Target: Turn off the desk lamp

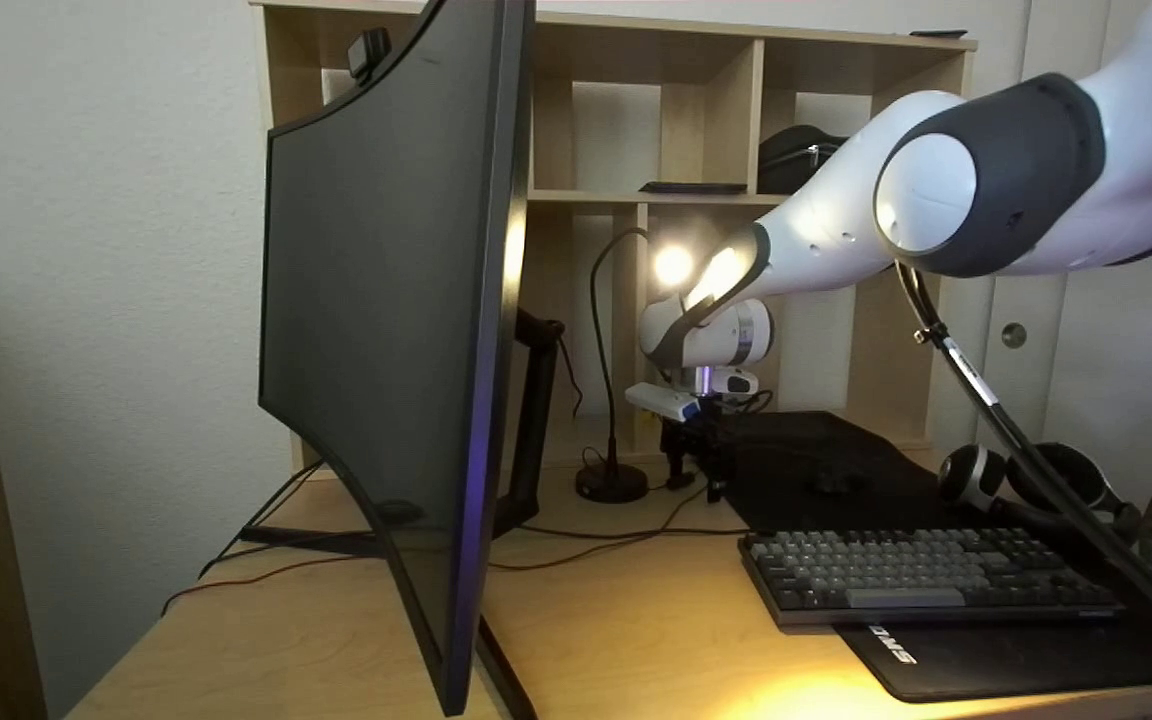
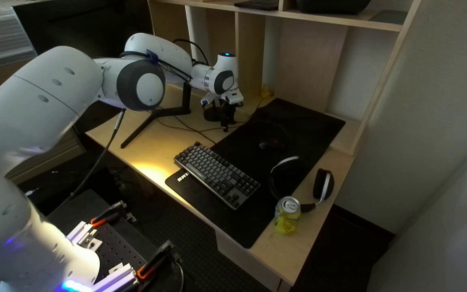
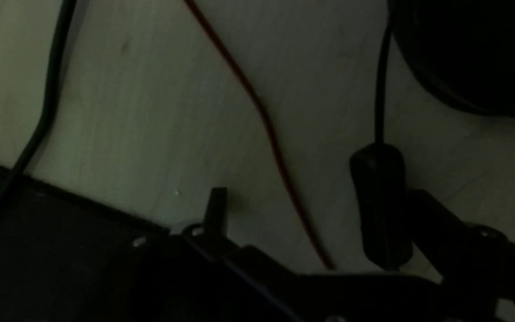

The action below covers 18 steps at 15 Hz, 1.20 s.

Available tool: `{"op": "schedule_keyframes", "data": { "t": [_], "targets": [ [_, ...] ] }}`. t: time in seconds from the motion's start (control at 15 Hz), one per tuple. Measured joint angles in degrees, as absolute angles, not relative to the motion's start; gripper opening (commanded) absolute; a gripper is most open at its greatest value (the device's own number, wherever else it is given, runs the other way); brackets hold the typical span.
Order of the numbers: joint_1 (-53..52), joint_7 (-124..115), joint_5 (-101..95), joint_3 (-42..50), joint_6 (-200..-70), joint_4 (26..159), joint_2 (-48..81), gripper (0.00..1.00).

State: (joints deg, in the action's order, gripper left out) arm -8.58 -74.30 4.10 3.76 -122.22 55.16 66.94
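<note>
the desk lamp (image 1: 604,360) stands on the bench (image 1: 626,620), just in front of the shelf unit (image 1: 758,110). its bulb (image 1: 673,265) glows brightly, so we judge the task unfinished: the light is on. what looks done is the reach. the end effector (image 3: 318,201) is low over the bench, near the lamp's round base (image 3: 476,58). in the wrist view its fingers (image 3: 217,210) stand wide apart, with nothing gripped, and a thin reddish cord (image 3: 269,125) runs between them. a black oblong block (image 3: 380,205) on a dark cord (image 3: 379,103) shows in the gap, just beside the finger on the right of that view; whether they touch, we cannot tell. we take this block for the lamp's switch, though it is too dim there to make out a button. what is left, in our judgement: bring the fingers in on the block, press it, and check that the bulb goes dark.
</note>
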Motion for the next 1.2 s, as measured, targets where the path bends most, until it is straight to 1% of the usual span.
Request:
{"op": "schedule_keyframes", "data": {
  "t": [0.07, 0.13, 0.47, 0.53, 0.6, 0.67, 0.73, 0.8, 0.87, 1.0, 1.2],
  "targets": [
    [-8.8, -74.7, 3.8, 4.0, -121.9, 55.2, 67.1, 0.9],
    [-8.9, -75.0, 3.5, 4.1, -121.8, 55.1, 67.2, 0.74],
    [-9.1, -75.8, 3.2, 4.4, -121.7, 54.1, 67.2, 0.38],
    [-9.0, -75.8, 3.2, 4.4, -121.7, 53.9, 67.2, 0.32],
    [-8.9, -75.8, 3.2, 4.4, -121.6, 53.8, 67.2, 0.24],
    [-8.8, -75.8, 3.2, 4.4, -121.6, 53.7, 67.2, 0.19],
    [-8.7, -75.8, 3.2, 4.4, -121.5, 53.6, 67.2, 0.1],
    [-8.6, -75.8, 3.2, 4.4, -121.5, 53.5, 67.2, 0.05],
    [-8.5, -75.8, 3.2, 4.4, -121.5, 53.4, 67.2, 0.02],
    [-8.3, -75.8, 3.2, 4.5, -121.3, 53.4, 67.2, 0.05],
    [-8.2, -75.8, 3.2, 4.5, -121.3, 53.4, 67.2, 0.05]
  ]
}}
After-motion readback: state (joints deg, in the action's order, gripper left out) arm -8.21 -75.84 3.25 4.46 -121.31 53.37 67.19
